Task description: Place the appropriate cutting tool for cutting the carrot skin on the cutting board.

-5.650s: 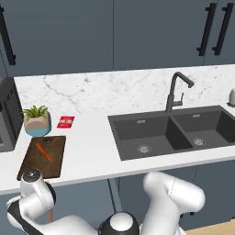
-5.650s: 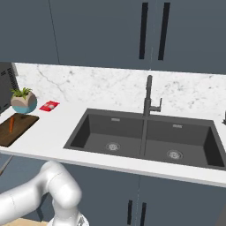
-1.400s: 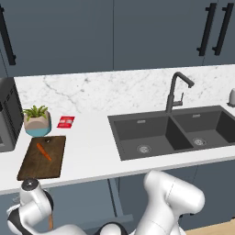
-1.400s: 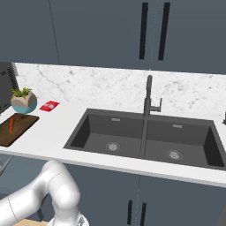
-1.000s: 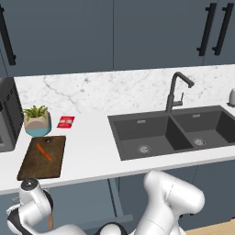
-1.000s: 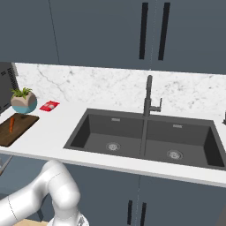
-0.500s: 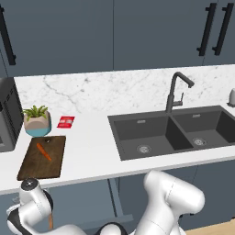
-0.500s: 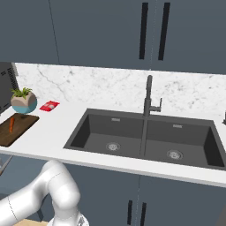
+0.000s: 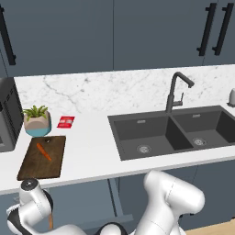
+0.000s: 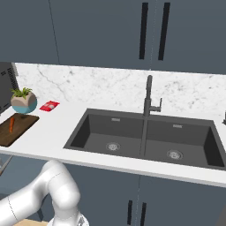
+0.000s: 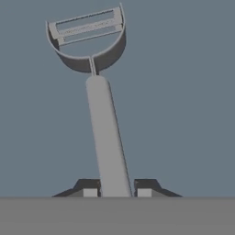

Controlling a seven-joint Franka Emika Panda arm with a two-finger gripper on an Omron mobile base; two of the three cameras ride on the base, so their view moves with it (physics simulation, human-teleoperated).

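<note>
In the hand view, the cutting tool (image 11: 103, 124), a light-grey peeler, lies on a flat grey-blue surface with its wide rounded head far from me. My gripper (image 11: 117, 193) is shut on the near end of its slim handle, one fingertip (image 11: 90, 192) on each side. The dark wooden cutting board (image 9: 32, 165) lies at the counter's left end with the small orange carrot (image 9: 44, 151) on it. The board (image 10: 9, 134) and carrot (image 10: 12, 124) sit at the far left of the right base view. My arm's wrist (image 9: 32, 202) is low, below the counter's front edge.
A potted plant (image 9: 36, 124) and a red packet (image 9: 65, 121) stand behind the board, with a dark appliance (image 9: 7, 114) at the far left. A double sink (image 9: 174, 133) with a black faucet (image 9: 176, 89) takes up the counter's right half. An orange-brown sliver (image 9: 50, 221) shows beside my wrist.
Since the earliest frames my wrist has sunk lower at the bottom left, below the counter edge. Over the last second the base views show no movement.
</note>
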